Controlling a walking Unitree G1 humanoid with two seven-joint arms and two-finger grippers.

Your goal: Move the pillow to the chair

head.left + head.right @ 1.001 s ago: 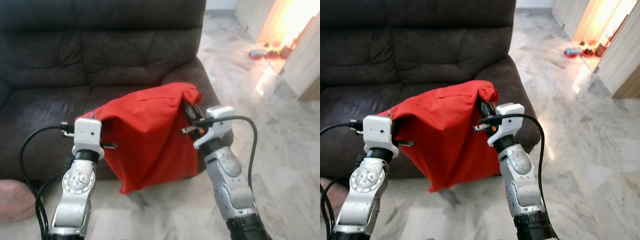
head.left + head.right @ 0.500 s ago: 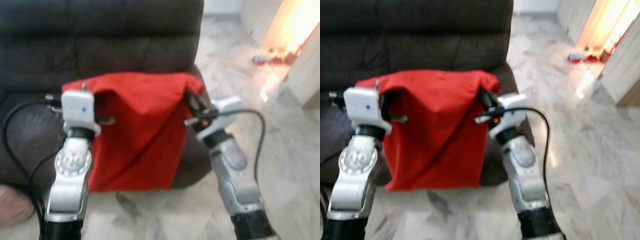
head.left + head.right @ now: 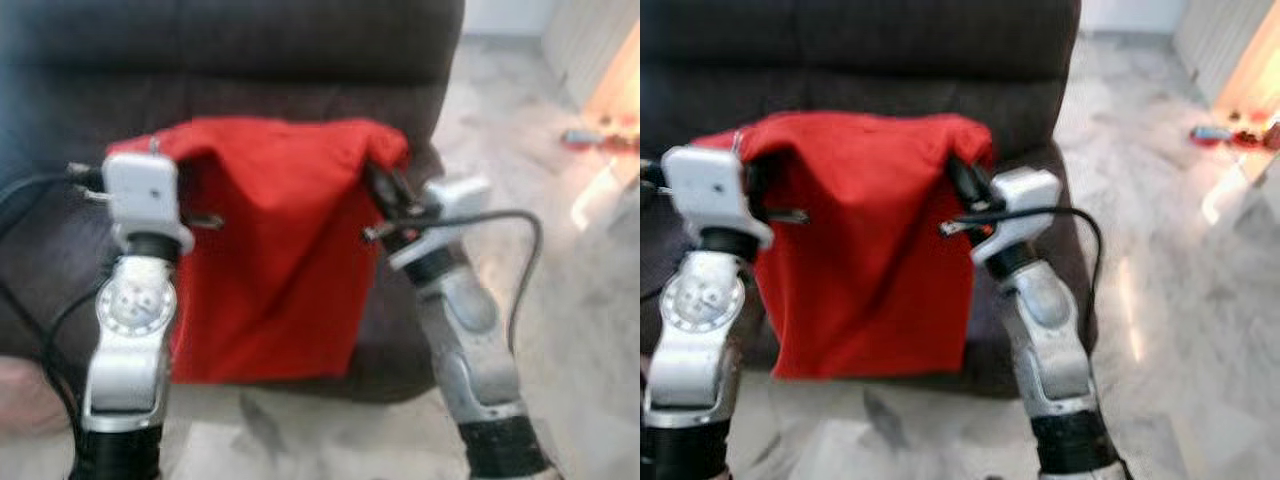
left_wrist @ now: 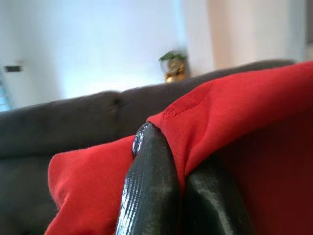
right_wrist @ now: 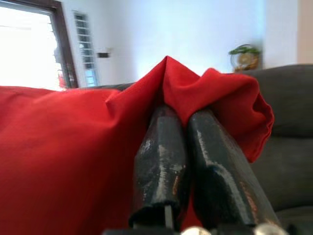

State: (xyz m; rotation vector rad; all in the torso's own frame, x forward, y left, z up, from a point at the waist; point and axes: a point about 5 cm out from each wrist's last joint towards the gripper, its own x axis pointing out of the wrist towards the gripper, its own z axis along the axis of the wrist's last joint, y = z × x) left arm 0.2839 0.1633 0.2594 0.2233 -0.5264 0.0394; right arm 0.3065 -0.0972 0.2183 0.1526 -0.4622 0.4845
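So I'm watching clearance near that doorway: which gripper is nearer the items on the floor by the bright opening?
Right. The right gripper pinches the red pillow's corner on the side toward those floor items; the left gripper holds the opposite corner, farther away.

**What is hidden, cut off or blurred**

Both head views are softened by blur, so fine detail is lost throughout. Much of the dark sofa is covered by the hanging red pillow, and its back is cut off by the upper edge. The tips of the left gripper are buried in the pillow's fabric; the tips of the right gripper are likewise wrapped by a fold. Both arms are cut off at the lower edge. A pinkish shape at the lower left corner is cropped and cannot be identified. Small coloured items on the floor are too blurred to tell.
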